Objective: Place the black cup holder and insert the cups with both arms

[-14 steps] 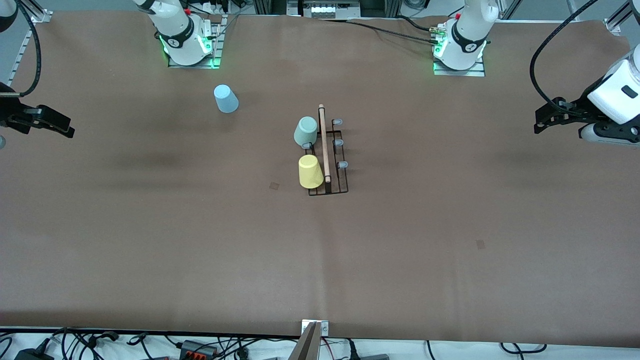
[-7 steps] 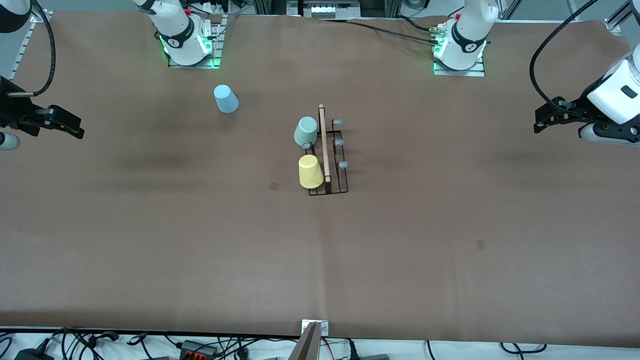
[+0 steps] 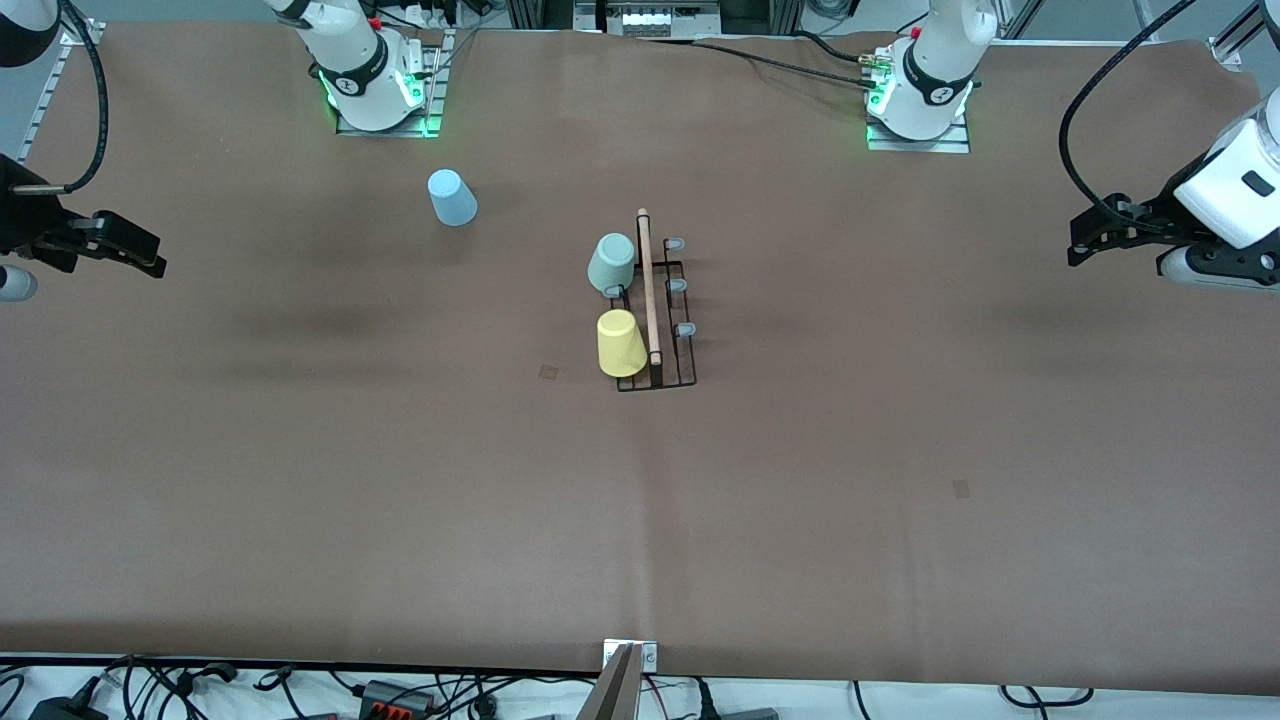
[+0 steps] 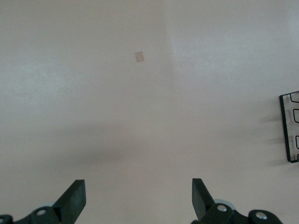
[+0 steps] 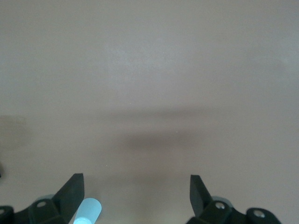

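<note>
Holder [image 3: 655,320] sits mid-table [image 3: 800,480], rod handle [image 3: 648,285] running along its top. Green cup [image 3: 611,263] and yellow cup [image 3: 620,343] are upside down on the prongs at the side toward the right arm, green farther from the front camera than yellow. Three grey prong tips [image 3: 677,286] on the side toward the left arm stand bare. Blue cup [image 3: 452,197] rests upside down on the table, well apart, near the right arm's base. Left tool [image 3: 1085,240] hangs over its end of the table, fingers [image 4: 74,203] spread wide, empty. Right tool [image 3: 135,255] is over its own end, fingers [image 5: 72,193] wide too, holding nothing
</note>
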`<move>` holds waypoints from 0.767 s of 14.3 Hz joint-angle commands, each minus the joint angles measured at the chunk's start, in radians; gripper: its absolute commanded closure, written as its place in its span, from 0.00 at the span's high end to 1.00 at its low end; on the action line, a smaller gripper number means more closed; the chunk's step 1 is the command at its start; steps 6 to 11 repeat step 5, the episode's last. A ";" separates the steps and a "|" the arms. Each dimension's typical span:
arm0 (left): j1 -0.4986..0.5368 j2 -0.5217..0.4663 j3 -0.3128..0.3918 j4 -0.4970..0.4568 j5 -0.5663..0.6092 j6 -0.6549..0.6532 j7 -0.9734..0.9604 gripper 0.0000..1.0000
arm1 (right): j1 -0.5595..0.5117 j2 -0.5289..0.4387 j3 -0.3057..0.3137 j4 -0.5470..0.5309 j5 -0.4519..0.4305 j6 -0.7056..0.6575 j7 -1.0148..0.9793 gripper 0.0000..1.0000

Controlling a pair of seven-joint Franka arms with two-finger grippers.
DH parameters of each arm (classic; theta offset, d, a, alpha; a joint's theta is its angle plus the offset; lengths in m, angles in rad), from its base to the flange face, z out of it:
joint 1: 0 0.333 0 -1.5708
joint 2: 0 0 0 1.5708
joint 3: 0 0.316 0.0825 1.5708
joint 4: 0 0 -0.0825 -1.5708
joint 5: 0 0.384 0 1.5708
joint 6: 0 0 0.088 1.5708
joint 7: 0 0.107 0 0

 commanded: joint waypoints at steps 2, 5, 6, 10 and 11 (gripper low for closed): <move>-0.001 0.013 -0.003 0.032 -0.015 -0.022 -0.013 1.00 | 0.002 -0.003 -0.008 0.000 0.005 -0.004 -0.021 1.00; -0.001 0.013 -0.003 0.032 -0.015 -0.022 -0.013 1.00 | 0.000 -0.003 -0.009 -0.002 0.008 -0.005 -0.016 1.00; -0.001 0.013 -0.003 0.032 -0.015 -0.022 -0.013 1.00 | 0.000 -0.003 -0.009 -0.002 0.008 -0.005 -0.016 1.00; -0.001 0.013 -0.003 0.032 -0.015 -0.022 -0.013 1.00 | 0.000 -0.003 -0.009 -0.002 0.008 -0.005 -0.016 1.00; -0.001 0.013 -0.003 0.032 -0.015 -0.022 -0.013 1.00 | 0.000 -0.003 -0.009 -0.002 0.008 -0.005 -0.016 1.00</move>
